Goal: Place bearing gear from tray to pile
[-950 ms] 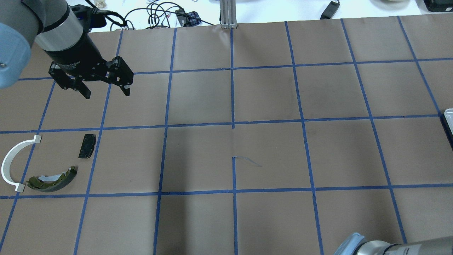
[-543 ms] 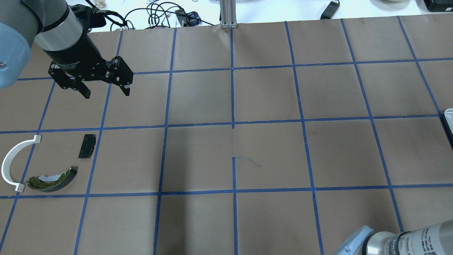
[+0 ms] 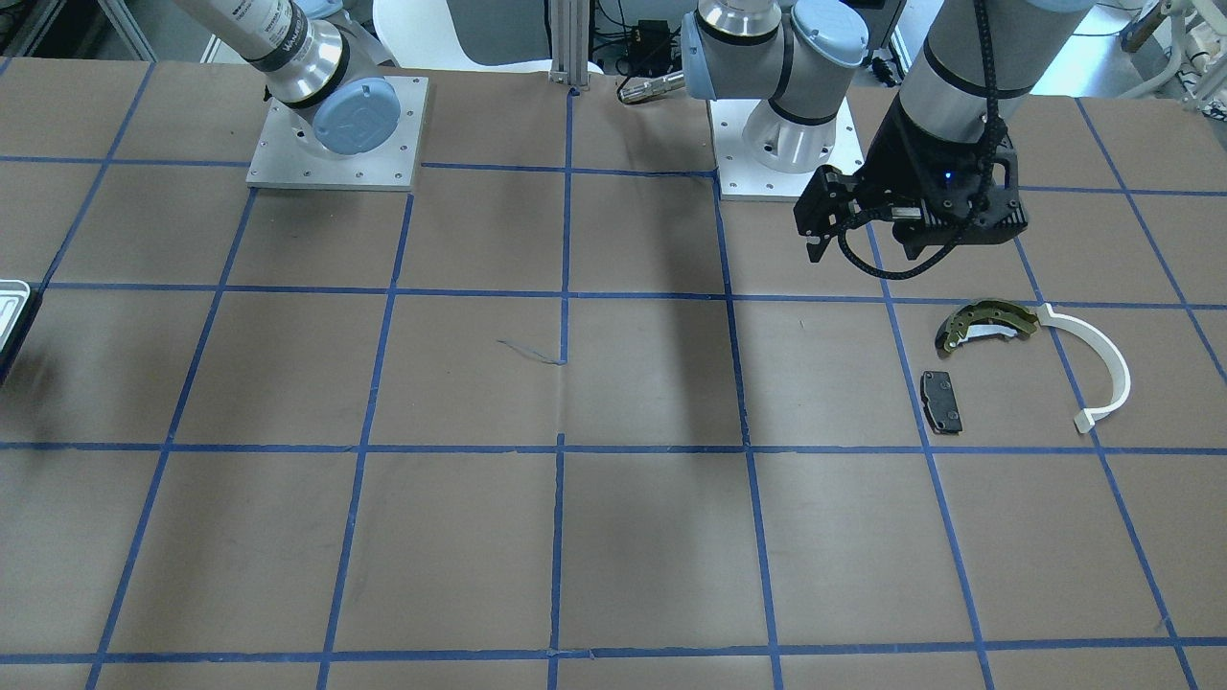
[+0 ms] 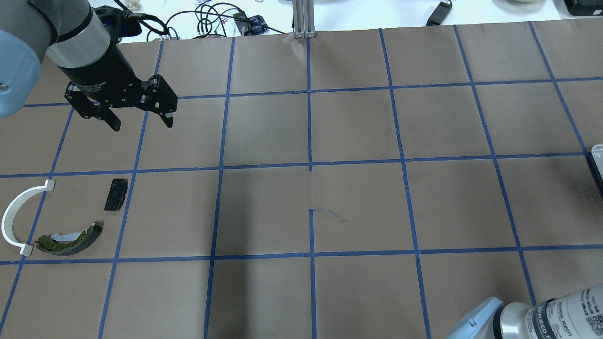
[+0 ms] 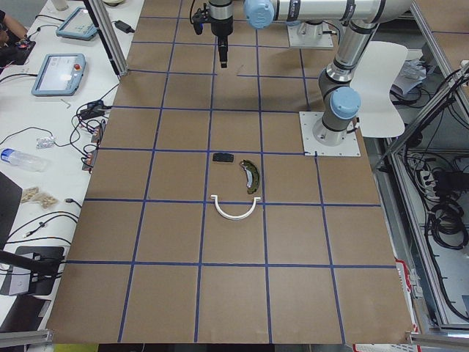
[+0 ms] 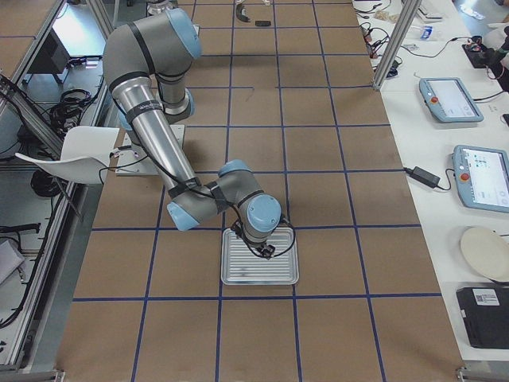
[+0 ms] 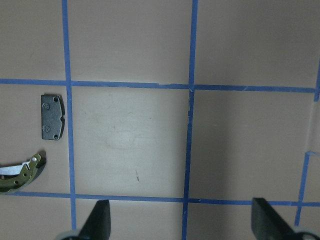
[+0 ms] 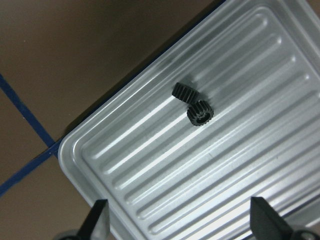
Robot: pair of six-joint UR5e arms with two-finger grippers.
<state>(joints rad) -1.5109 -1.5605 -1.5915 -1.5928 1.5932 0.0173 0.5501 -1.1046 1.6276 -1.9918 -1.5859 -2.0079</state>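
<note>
Bearing gears (image 8: 200, 112), two small black toothed ones, lie on the ribbed floor of the tray (image 8: 150, 165). They sit side by side and seem to touch. One lies on its side at 10 o'clock of the other, which shows its round end and centre hole. Neither is held.

The right gripper (image 8: 181, 220) hangs above the tray with its two fingers spread wide and nothing between them. In its wrist view the gears lie toward 12 o'clock of the fingers, a little to the right. The tray's rounded corner is at 8 o'clock in that view.

Seen from overhead, the tray shows only as a pale corner at the 3 o'clock edge of the tabletop (image 4: 358, 202), which is brown paper crossed by a blue tape grid.

The pile (image 4: 61, 216) lies far across the tabletop, at 8 o'clock in the overhead view. It has three loose parts, none touching another as far as I can tell. The olive-gold brake shoe (image 4: 70, 238) lies curved and flat. The white arc (image 4: 14, 216) lies at 9 o'clock of the shoe. The black pad (image 4: 116, 194) lies at 1 o'clock of the shoe.

The left gripper (image 4: 141, 123) hovers at 10 o'clock of the tabletop, beyond the pile, fingers wide apart and empty.
</note>
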